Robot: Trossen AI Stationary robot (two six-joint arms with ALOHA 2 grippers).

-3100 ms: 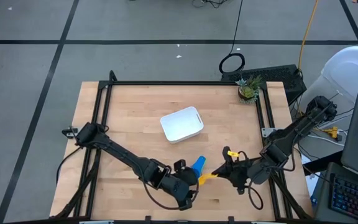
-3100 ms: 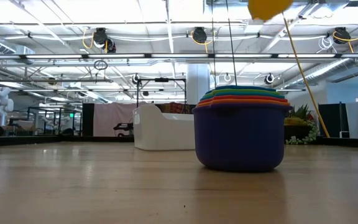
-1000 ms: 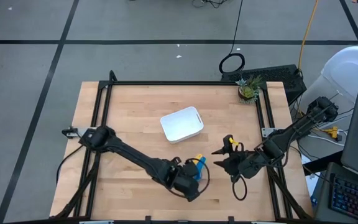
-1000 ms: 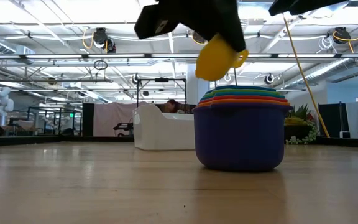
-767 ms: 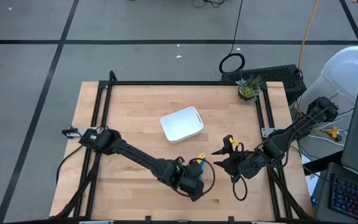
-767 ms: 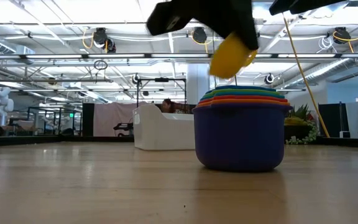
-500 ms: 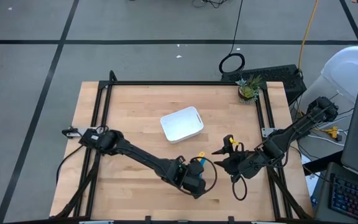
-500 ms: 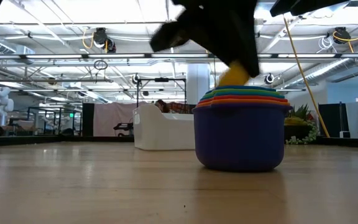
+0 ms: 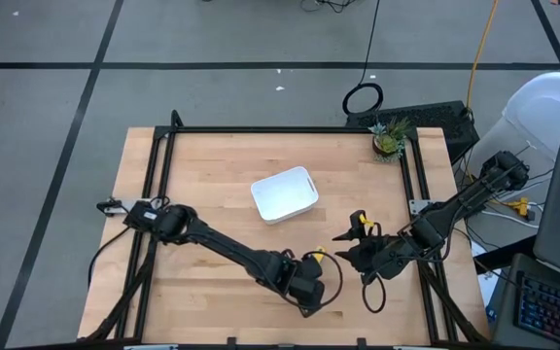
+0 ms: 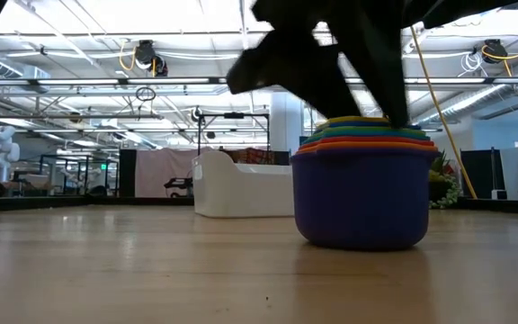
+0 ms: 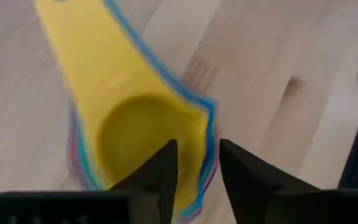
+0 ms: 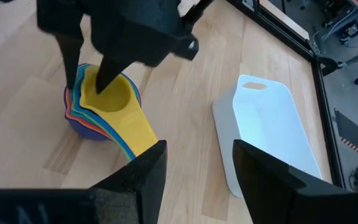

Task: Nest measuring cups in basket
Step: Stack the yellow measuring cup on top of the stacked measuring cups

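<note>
The measuring cups stand nested as one stack [image 9: 316, 258] on the table, near its front edge. The dark blue cup [image 10: 360, 202] is outermost and the yellow cup [image 12: 114, 96] is innermost. Their handles [image 12: 138, 134] fan out to one side. My left gripper [image 11: 197, 180] is at the stack from above, open, with its fingers astride the yellow cup's wall. My right gripper [image 12: 194, 180] hovers open to the right of the stack and holds nothing. The white basket [image 9: 285, 194] rests flat on the table, farther back. My left gripper comes slanting down from above. One finger [image 12: 107, 74] is inside the yellow cup's bowl and the other [image 12: 73, 56] is outside the stack, at the rim [image 11: 199, 140] opposite the handle. I cannot tell whether either finger touches the wall. The cup sits in the stack.
A small potted plant [image 9: 389, 141] stands at the table's far right corner. A black frame [image 9: 261, 129] runs round the table's edges. Bare wood lies between the stack and the basket and across the table's left half.
My left gripper has carried the yellow cup down and toward the table's right edge, onto the stack. The cup now sits inside the other cups. The whole stack has slid a little sideways on the table.
</note>
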